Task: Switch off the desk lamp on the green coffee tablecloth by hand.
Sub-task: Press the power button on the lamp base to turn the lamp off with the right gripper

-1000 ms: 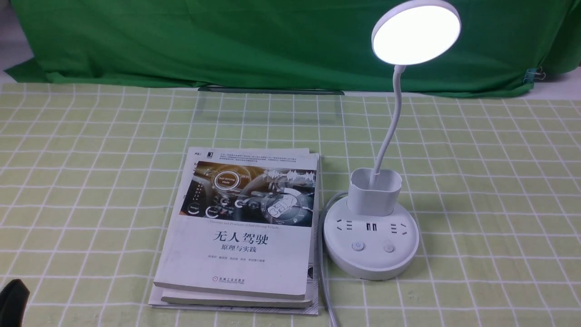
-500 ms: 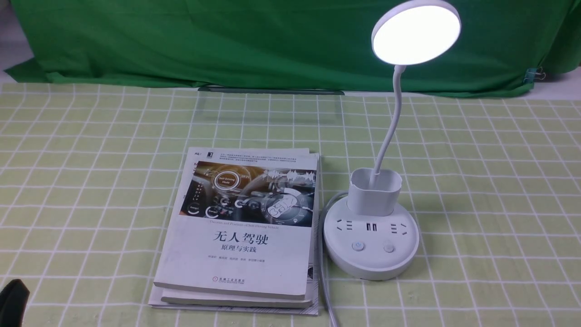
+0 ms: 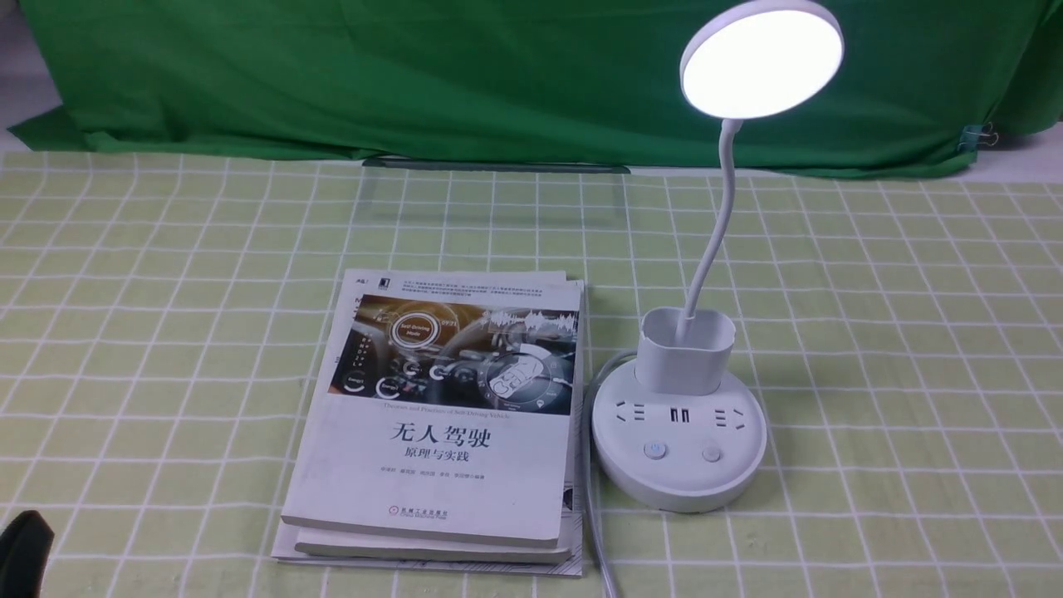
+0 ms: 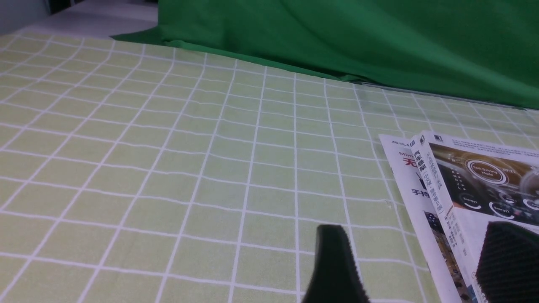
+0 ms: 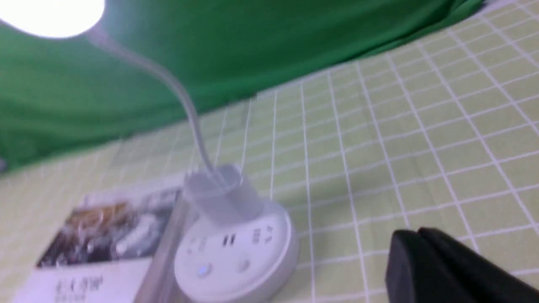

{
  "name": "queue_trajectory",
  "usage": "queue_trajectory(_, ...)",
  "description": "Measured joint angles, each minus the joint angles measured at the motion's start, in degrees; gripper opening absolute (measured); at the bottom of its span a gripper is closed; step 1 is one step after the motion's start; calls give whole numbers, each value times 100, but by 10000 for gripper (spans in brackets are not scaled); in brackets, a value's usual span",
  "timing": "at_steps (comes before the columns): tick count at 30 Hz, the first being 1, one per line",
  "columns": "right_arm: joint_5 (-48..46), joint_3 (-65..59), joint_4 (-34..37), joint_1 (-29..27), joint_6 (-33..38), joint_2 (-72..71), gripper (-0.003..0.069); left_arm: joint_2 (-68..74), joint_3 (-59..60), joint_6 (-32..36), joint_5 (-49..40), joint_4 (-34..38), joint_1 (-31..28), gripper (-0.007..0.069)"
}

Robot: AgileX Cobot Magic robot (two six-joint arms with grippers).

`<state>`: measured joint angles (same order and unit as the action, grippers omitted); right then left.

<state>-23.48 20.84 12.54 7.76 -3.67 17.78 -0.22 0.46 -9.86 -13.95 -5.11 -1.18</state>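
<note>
The desk lamp (image 3: 679,448) stands on the green coffee tablecloth (image 3: 872,332), right of centre. Its disc head (image 3: 760,62) is lit. Two buttons (image 3: 655,450) sit on the front of the puck base, and the left one glows blue. The lamp also shows blurred in the right wrist view (image 5: 236,252). My right gripper (image 5: 414,237) is shut and empty, well above the cloth to the right of the lamp base, apart from it. My left gripper (image 4: 414,235) is open and empty beside the books' left edge. Only a black tip (image 3: 25,552) of it shows in the front view.
A stack of books (image 3: 440,415) lies just left of the lamp base. The lamp's white cable (image 3: 594,531) runs between them toward the front edge. A dark green backdrop cloth (image 3: 498,75) hangs along the back, with a clip (image 3: 976,137) at its right.
</note>
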Motion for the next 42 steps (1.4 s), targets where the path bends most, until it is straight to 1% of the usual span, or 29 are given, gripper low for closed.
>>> queue_trajectory(2,-937,752,-4,159,431,896,46,0,0,0,0,0,0,410)
queue_trajectory(3,-1015,813,-4,169,431,983,46,0,0,0,0,0,0,410)
queue_trajectory(4,-1627,1253,-12,208,663,1674,46,0,0,0,0,0,0,410)
queue_trajectory(8,-2136,2005,19,245,1021,3285,45,0,0,0,0,0,0,410)
queue_trajectory(9,-2144,2037,28,253,1047,3361,45,0,0,0,0,0,0,410)
queue_trajectory(11,-2162,2370,48,411,1150,4179,45,0,0,0,0,0,0,410)
queue_trajectory(13,-2154,2672,54,720,1201,4878,45,0,0,0,0,0,0,410)
queue_trajectory(15,-2122,3018,18,1150,1213,5579,45,0,0,0,0,0,0,410)
queue_trajectory(16,-2121,3052,7,1190,1213,5640,45,0,0,0,0,0,0,410)
queue_trajectory(17,-2117,3330,-31,1490,1220,6093,45,0,0,0,0,0,0,410)
queue_trajectory(20,-2091,3867,-164,1940,1226,6861,45,0,0,0,0,0,0,410)
queue_trajectory(21,-2091,3899,-174,1987,1226,6906,45,0,0,0,0,0,0,410)
queue_trajectory(22,-2078,4163,-237,2137,1226,7254,45,0,0,0,0,0,0,410)
queue_trajectory(25,-2078,4576,-285,2238,1226,7800,45,0,0,0,0,0,0,410)
queue_trajectory(31,-2067,5085,-527,2208,1182,8480,45,0,0,0,0,0,0,410)
queue_trajectory(42,-2076,5413,-581,2176,1159,9086,45,0,0,0,0,0,0,410)
